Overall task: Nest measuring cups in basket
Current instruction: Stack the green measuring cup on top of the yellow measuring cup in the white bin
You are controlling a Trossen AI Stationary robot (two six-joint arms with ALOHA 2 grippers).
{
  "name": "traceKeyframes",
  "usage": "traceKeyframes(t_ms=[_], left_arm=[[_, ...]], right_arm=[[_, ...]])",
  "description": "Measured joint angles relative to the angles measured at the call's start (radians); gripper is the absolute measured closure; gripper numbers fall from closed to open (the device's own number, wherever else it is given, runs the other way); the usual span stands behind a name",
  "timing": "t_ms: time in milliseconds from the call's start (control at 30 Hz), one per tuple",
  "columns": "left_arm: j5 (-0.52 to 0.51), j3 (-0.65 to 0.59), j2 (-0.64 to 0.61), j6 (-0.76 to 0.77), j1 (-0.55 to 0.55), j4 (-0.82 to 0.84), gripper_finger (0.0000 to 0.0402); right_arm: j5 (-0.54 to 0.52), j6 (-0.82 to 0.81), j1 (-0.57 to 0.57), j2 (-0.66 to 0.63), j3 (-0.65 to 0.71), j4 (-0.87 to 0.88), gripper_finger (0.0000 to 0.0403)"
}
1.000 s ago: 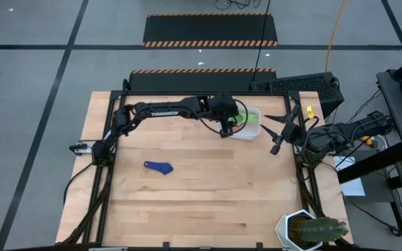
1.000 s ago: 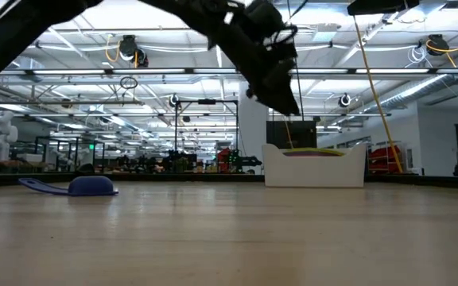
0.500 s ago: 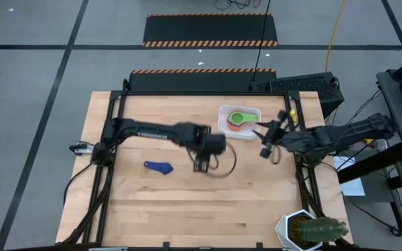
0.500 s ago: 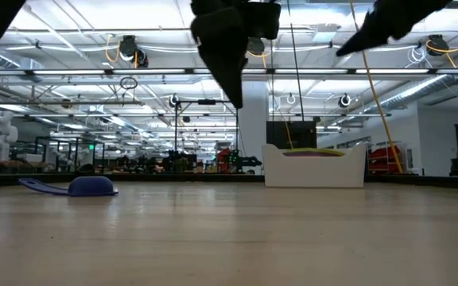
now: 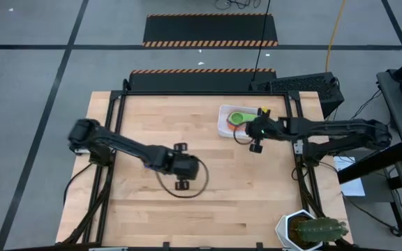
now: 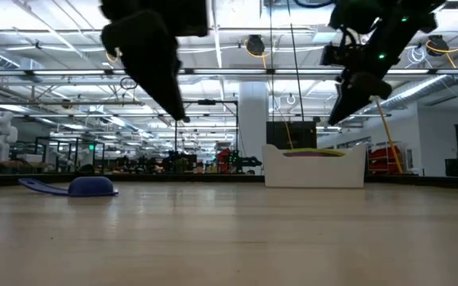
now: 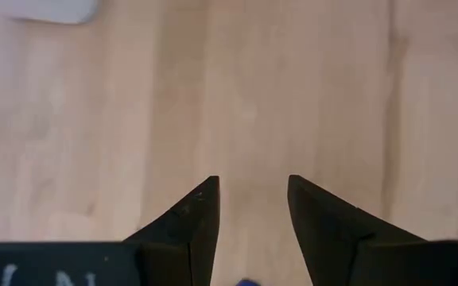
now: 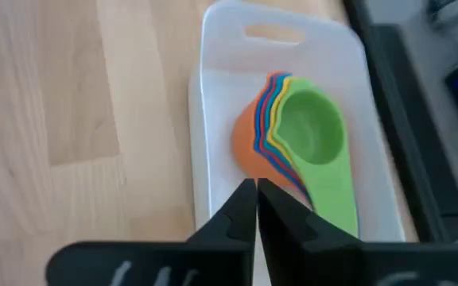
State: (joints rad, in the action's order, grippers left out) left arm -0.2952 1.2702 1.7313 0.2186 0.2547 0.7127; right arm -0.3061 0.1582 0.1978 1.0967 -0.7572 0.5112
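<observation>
Broadly, a wide wooden bench (image 5: 257,195) with much bare board showing. Across its middle, reaching in from the left edge, the left arm, with the left tool (image 5: 181,167) high above the wood, pointed down and its fingers (image 7: 189,222) plainly apart, nothing between them. Near the far edge, right of centre, the right tool (image 8: 256,191) hovering just beside and above the basket (image 5: 223,125), fingers pressed together and empty. At the near right corner, a cactus pot (image 5: 313,230), well apart from all of the work. Inside the basket, a nested stack of measuring cups (image 8: 300,135), green on top, with orange, blue, yellow and red rims fanned beneath. Smallest and last, one blue cup (image 6: 86,186) lying apparently mouth-down on the bench, handle flat; hidden under the left arm from above, so impossible to place exactly. Probably the step in hand: fetching that cup. Best done by bringing the spread left tool straight down over the thin handle, closing on it squarely, and lifting clear before swinging toward the basket. Plenty of free board around the cup and toward the near edge; tighter only at the basket, so better to draw the right tool back toward the right edge first.
</observation>
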Motion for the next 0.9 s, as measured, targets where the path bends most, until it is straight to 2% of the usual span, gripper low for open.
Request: traceKeyframes(t_ms=[167,333,467,633,733,900], left_arm=[[-0.086,-0.216,-0.18,0.083,0.018,-0.093,0.025],[-0.129,-0.359,-0.301,0.17,0.017,-0.098,0.025],[-0.138,-0.421,-0.339,0.204,0.024,-0.117,0.025],[-0.144,-0.432,-0.341,0.209,0.04,-0.115,0.025],[-0.144,-0.433,-0.341,0.206,0.047,-0.115,0.025],[-0.144,-0.433,-0.341,0.19,0.049,-0.112,0.0249]], right_arm=[[0.133,0.084,0.147,0.085,-0.061,0.037,0.04],[0.254,0.195,0.252,0.199,-0.105,0.128,0.0401],[0.258,0.262,0.306,0.282,-0.112,0.119,0.0402],[0.225,0.274,0.358,0.353,-0.112,0.085,0.0402],[0.174,0.274,0.372,0.367,-0.112,0.085,0.0403],[0.161,0.276,0.38,0.353,-0.112,0.081,0.0403]])
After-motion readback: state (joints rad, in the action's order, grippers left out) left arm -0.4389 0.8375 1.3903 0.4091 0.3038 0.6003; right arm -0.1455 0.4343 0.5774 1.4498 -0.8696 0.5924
